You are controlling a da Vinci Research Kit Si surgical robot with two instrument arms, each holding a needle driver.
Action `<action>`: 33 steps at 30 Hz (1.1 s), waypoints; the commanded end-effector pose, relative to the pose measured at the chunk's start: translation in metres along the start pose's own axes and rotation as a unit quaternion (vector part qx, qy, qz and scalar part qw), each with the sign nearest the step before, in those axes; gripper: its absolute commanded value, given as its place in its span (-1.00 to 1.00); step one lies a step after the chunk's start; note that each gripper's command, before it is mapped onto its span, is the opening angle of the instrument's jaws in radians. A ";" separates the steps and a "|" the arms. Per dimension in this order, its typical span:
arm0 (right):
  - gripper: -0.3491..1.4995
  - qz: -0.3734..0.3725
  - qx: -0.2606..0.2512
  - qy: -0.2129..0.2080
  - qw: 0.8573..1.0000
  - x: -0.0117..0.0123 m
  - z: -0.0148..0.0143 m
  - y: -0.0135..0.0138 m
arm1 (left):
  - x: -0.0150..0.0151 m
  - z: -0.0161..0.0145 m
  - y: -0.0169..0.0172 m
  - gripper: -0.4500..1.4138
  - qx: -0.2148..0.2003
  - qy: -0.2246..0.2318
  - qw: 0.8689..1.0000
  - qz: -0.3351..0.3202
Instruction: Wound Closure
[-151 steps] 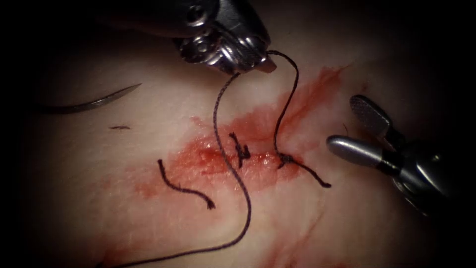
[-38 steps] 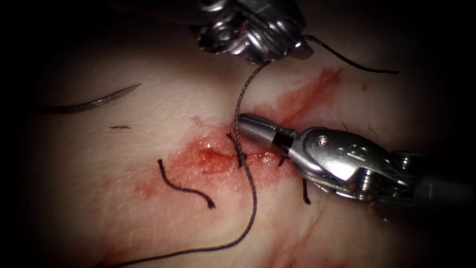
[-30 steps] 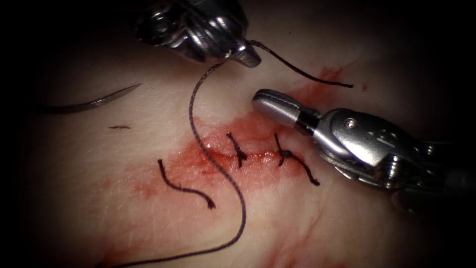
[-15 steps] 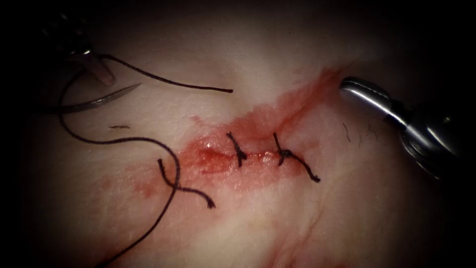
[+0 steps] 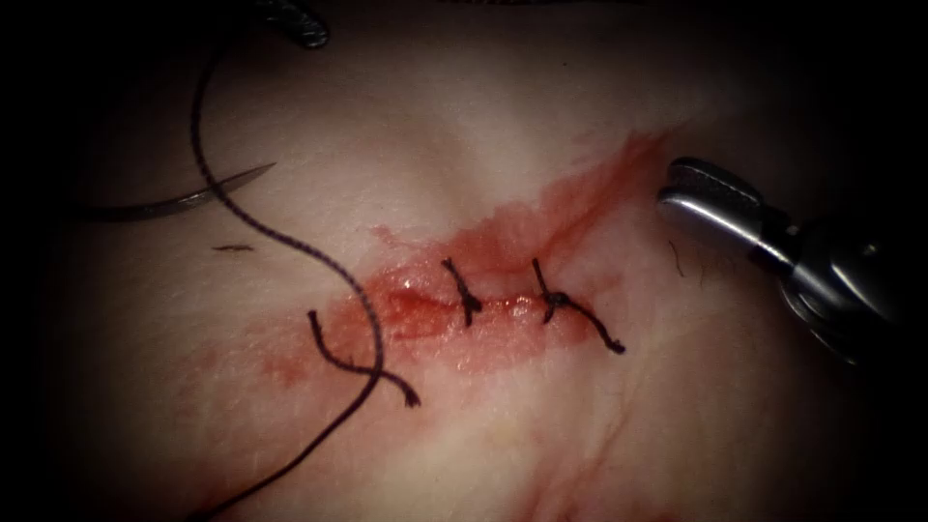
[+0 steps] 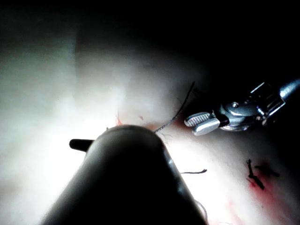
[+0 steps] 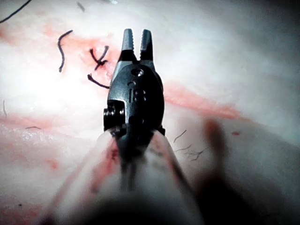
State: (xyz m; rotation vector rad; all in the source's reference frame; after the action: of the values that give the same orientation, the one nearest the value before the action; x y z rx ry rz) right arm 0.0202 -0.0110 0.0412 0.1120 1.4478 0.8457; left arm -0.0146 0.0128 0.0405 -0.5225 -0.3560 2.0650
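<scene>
I see the tissue (image 5: 541, 116) with its cut (image 5: 483, 307) at the frame's centre, two knotted stitches (image 5: 466, 293) across it. My right tool (image 5: 701, 198) hangs at the right edge, well apart from the cut, jaws slightly parted, holding nothing. My left tool (image 5: 300, 24) sits at the upper left edge; its jaws I cannot tell. The thread (image 5: 290, 246) runs down from it. The needle (image 5: 174, 201) lies free on the tissue, left of the cut.

Surgical training bench, stitched tissue (image 5: 503, 145), steel end effector (image 5: 710, 198) under endoscope light
</scene>
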 end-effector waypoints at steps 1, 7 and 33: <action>-0.22 0.000 0.000 0.001 1.000 -0.0001 0.0009 -0.0001 | 0.0000 -0.0002 -0.0003 0.80 -0.042 -0.001 0.998 -0.047; -0.09 0.000 0.000 0.001 1.000 -0.0001 0.0010 -0.0004 | -0.0037 -0.0016 -0.0038 0.79 -0.205 -0.066 0.955 -0.202; 0.29 0.022 0.002 0.005 1.000 -0.0025 0.0029 -0.0029 | -0.0090 0.0102 -0.0104 0.39 -0.249 -0.025 0.834 -0.492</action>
State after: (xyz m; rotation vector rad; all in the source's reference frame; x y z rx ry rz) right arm 0.0233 -0.0133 0.0421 0.1446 1.4584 0.8849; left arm -0.0078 0.0097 0.0558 -0.4414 -0.9824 0.9621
